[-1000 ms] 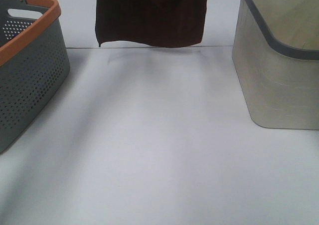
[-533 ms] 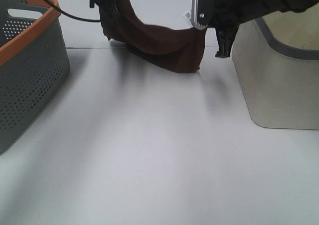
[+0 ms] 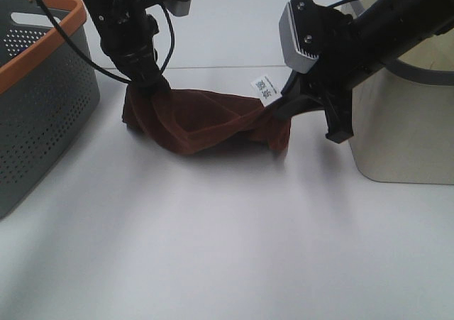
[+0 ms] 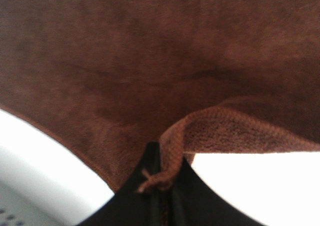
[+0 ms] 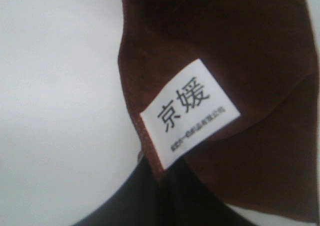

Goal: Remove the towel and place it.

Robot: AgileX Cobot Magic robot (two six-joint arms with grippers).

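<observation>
The left tool [image 3: 147,87] is clamped on one corner of the towel [image 3: 206,121], and the right tool [image 3: 282,108] on the corner bearing the white label [image 3: 263,88]. The towel sags between them, its middle resting on the worktop [image 3: 227,235]. It is still held up by both tools, with lowering it, spreading it and letting go left to do. The grey basket [image 3: 42,100] stands to its left and the beige bin [image 3: 397,128] to its right. What shows of their insides holds nothing.
</observation>
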